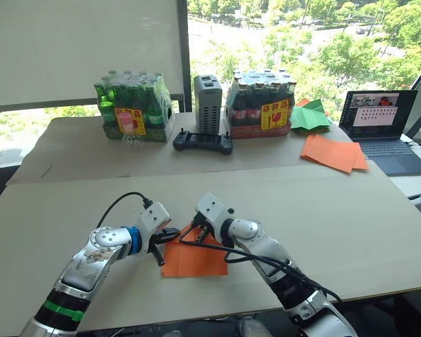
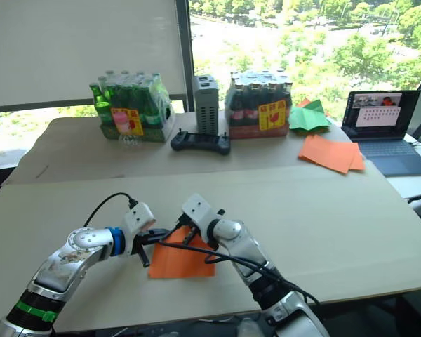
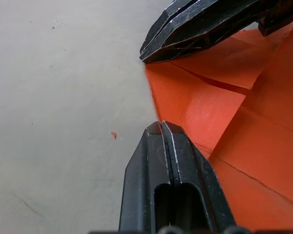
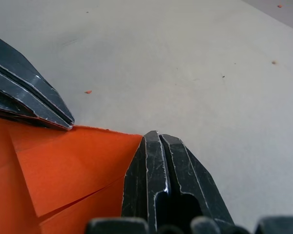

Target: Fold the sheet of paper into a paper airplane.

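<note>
Two hands are seen closed at one corner of the sheet of paper (image 1: 196, 258) lying on the surface (image 1: 351, 225): left hand (image 3: 162, 127), right hand (image 4: 155, 136). Folded flaps are revealed by the wrist views.

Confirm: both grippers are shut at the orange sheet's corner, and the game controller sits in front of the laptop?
Not quite. The controller sits in front of the grey box, between the bottle packs, as the left eye view shows. Both grippers are shut at the sheet's corner.
</note>
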`<state>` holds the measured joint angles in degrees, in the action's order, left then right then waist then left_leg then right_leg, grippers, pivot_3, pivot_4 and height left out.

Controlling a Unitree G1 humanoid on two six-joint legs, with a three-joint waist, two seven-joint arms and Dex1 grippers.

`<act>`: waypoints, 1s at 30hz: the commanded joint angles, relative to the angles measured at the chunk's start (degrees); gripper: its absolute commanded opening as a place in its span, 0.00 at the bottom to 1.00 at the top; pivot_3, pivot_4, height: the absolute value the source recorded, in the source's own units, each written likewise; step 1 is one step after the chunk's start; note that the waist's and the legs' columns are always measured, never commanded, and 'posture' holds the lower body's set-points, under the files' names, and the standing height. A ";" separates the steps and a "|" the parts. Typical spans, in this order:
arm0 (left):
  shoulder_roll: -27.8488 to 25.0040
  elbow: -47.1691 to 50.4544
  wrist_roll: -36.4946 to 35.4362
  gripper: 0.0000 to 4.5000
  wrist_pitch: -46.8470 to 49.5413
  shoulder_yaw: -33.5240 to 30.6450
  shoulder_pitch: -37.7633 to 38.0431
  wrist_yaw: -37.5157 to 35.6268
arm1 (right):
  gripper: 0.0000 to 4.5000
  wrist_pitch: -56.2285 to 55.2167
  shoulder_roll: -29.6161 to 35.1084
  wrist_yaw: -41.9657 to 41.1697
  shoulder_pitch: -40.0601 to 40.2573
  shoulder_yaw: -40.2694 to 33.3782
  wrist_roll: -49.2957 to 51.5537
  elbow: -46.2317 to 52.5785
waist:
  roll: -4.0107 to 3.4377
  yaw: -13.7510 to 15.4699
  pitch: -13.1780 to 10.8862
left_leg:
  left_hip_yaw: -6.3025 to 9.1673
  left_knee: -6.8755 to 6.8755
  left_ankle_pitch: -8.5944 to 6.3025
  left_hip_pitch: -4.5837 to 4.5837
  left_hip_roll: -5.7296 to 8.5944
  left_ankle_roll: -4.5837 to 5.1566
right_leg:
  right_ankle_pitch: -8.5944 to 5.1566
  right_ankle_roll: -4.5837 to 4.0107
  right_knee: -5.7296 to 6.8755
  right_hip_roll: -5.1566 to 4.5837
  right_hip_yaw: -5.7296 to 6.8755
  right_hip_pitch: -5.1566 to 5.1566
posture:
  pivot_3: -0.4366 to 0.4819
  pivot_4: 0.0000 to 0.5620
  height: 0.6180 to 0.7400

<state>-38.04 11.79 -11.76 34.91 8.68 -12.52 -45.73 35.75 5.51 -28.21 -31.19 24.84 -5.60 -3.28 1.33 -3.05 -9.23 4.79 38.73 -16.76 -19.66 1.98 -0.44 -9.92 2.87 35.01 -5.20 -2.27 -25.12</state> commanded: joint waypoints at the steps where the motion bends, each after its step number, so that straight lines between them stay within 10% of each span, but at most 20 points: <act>1: -2.31 0.41 -0.26 0.01 3.02 0.92 5.50 -1.54 | 0.00 0.72 0.02 -0.31 0.16 0.50 -0.20 -0.26 | 0.00 -0.24 0.00 | -0.01 -0.01 0.00 0.02 0.00 0.00 | 0.00 0.00 0.00 0.00 0.00 0.01 | 0.48 0.27 0.86; 30: -5.51 8.57 -11.45 0.01 7.16 -13.87 6.07 -1.87 | 0.00 -0.15 -0.14 -0.98 -0.58 0.41 0.02 -0.77 | 0.02 -0.77 -0.03 | -0.08 -0.11 -0.01 0.16 -0.03 0.01 | -0.03 -0.03 0.01 -0.01 -0.01 0.06 | 0.48 0.27 0.86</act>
<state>-43.49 19.18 -20.11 41.34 -1.69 -4.23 -46.83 35.58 5.33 -28.91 -31.33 25.25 -5.56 -3.45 1.35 -3.82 -9.26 4.72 38.62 -16.77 -19.53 1.94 -0.43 -9.95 2.84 35.02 -5.20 -2.27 -25.08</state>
